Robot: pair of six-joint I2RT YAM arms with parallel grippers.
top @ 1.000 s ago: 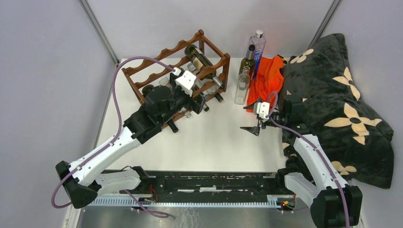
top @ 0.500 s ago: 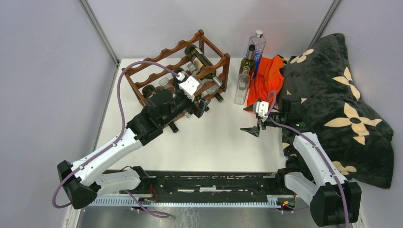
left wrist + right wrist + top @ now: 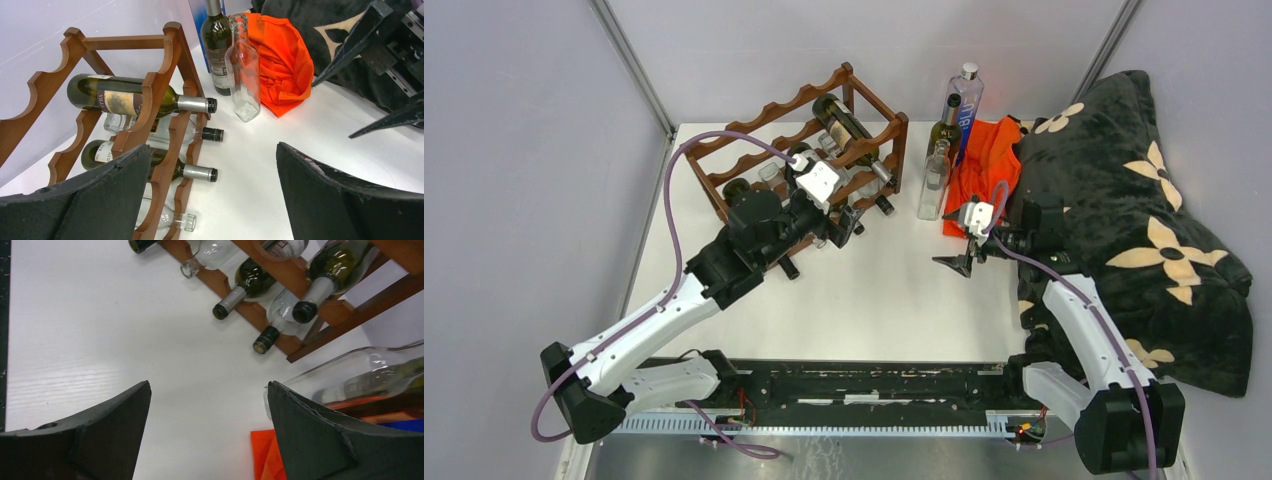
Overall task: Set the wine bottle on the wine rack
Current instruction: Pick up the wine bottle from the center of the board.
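wine rack (image 3: pixel 796 150): reddish-brown wood, wavy rails, open frame; far-left part of tabletop (image 3: pixel 874 300); long axis runs diagonally, near-left to far-right
racked bottles (image 3: pixel 135 97): lying flat in the tiers, necks pointing near-right out of the frame
left arm: stretched diagonally up to the rack's front face
left tool (image 3: pixel 844 220): jaws wide apart, nothing between them, just off the racked necks
wine bottle (image 3: pixel 944 128): dark green, pale label; stands upright right of the rack, neck up, long axis vertical
clear bottle (image 3: pixel 934 182): upright, just in front of it
orange cloth (image 3: pixel 986 160): beside both bottles
right arm: elbow bent, reaching left over tabletop
right tool (image 3: pixel 957 262): jaws apart, empty, near clear bottle, not touching
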